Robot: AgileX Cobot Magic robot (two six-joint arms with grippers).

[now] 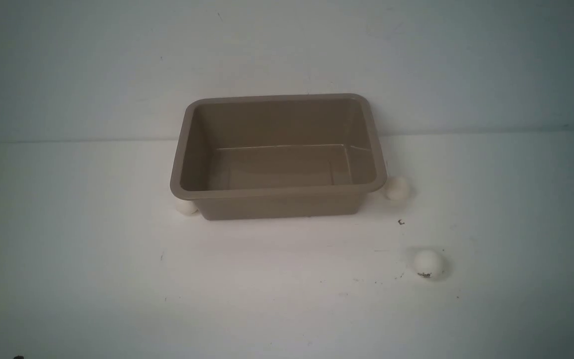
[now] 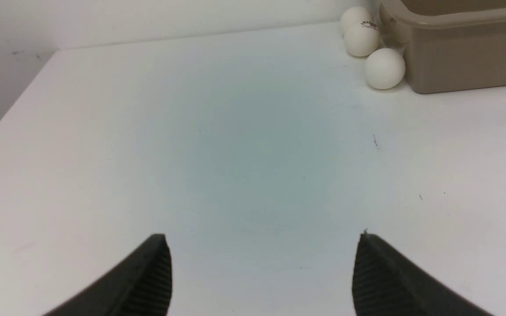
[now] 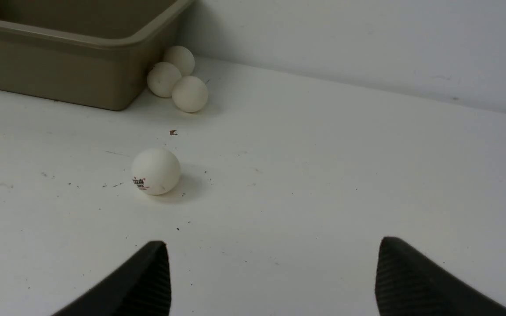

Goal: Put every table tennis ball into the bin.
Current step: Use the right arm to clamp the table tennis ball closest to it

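Status: the bin (image 1: 277, 193) is upright, open side up, mid desk (image 1: 267, 309), close to the back wall (image 1: 287, 50). Can't tell if it touches the wall. Every ball in view is on the desk, outside the bin.

Bin's left side, from the left wrist view: three balls in a line along the bin.
- The nearest ball (image 2: 384, 68) is at the near-left corner, touching or just beside the bin.
- The logo ball (image 2: 361, 39) is right behind it, print facing up.
- The far ball (image 2: 354, 16) is partly hidden behind the logo ball.
- Front view catches only one left ball (image 1: 185, 207), tucked under the rim at that corner.

Bin's right side: the right cluster (image 3: 189, 93) is three balls packed together at the near-right corner, one partly under the rim overhang. Front view shows one right ball (image 1: 396, 188) poking out past the rim.

Out on open desk, the lone ball (image 1: 427, 264) has its printed mark low on the side facing the robot. It's nearer the robot than the right cluster and well apart from the bin. It sits ahead of the right end effector (image 3: 272, 241), not between the fingers.

The right end effector's jaws are spread wide and hold nothing. The left end effector (image 2: 262, 238) is the same: spread wide, bare desk between the fingers.
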